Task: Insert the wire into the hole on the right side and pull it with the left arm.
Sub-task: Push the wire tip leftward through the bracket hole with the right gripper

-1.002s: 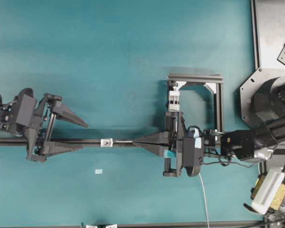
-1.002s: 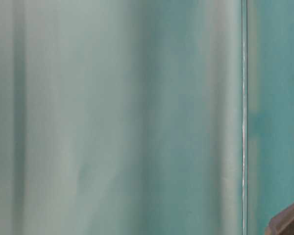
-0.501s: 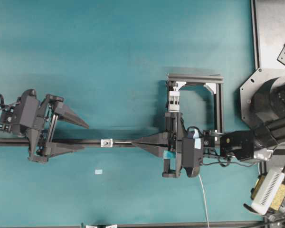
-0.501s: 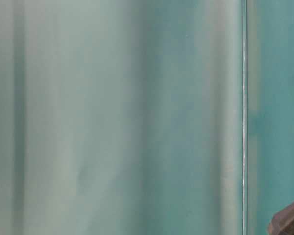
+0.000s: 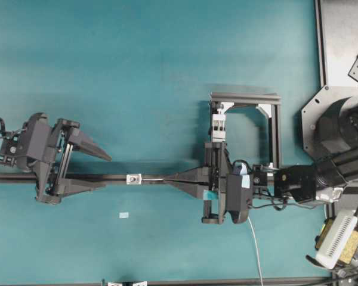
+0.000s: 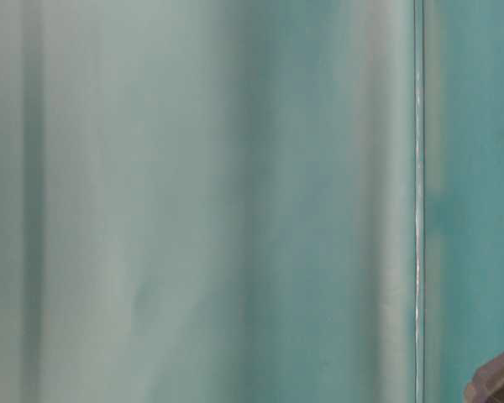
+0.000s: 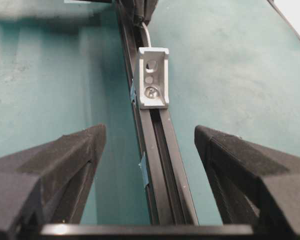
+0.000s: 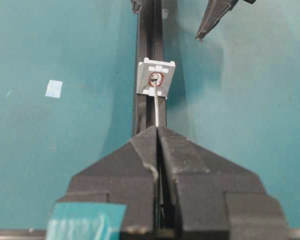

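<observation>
1. The wire (image 8: 156, 102), thin, stiff and silver-grey, runs straight out from the tips of the right pincer (image 8: 156, 129), whose pointed black fingers are pressed together on it.
2. Its free end sits at the hole (image 8: 156, 79), a small dark opening in a little silver-white bracket (image 5: 133, 178) fixed on a black slotted rail (image 7: 160, 165). How far it has gone through I cannot tell.
3. The wire's long axis lies along the rail, so the coming push and pull both run along that line.
4. The left pincer (image 5: 105, 171) waits on the far side of the bracket, fingers spread wide either side of the rail, holding nothing.
5. In the left wrist view no wire end pokes out of the bracket, so probably nothing can be grabbed yet.
6. The tabletop (image 5: 155, 71) is matte teal, with a pale tape scrap (image 5: 124, 214) lying near.
</observation>
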Motion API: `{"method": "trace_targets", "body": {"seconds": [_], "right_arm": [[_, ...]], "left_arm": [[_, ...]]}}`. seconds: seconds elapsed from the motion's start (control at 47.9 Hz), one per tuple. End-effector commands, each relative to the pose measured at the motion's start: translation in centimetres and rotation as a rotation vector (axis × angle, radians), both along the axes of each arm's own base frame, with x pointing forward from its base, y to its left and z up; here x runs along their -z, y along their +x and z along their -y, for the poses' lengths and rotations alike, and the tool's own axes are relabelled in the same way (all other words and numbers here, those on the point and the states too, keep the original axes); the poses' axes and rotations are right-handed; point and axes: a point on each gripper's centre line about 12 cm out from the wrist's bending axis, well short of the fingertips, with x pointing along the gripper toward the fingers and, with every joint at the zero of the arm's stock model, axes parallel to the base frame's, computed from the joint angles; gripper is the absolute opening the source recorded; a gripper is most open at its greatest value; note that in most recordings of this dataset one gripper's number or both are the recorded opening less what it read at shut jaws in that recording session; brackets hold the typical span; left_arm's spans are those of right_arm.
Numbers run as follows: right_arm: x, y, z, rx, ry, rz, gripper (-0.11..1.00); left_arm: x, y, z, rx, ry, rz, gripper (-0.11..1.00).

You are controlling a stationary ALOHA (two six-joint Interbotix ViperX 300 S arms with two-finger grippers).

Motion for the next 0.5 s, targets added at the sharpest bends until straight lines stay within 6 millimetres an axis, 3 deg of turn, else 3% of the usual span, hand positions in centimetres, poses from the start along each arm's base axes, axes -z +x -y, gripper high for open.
{"method": "trace_targets", "body": {"seconds": [0.0, 0.48], "right_arm": [[-0.7, 0.5, 0.0, 0.01, 0.014, 0.031, 0.03], [-0.2, 1.9, 0.6, 0.044, 0.014, 0.028, 0.03]], "left_arm": [[-0.8, 0.4, 0.2, 0.002, -0.007, 0.031, 0.88], [-0.8, 0.4, 0.4, 0.006, -0.008, 0.026, 0.88]]}}
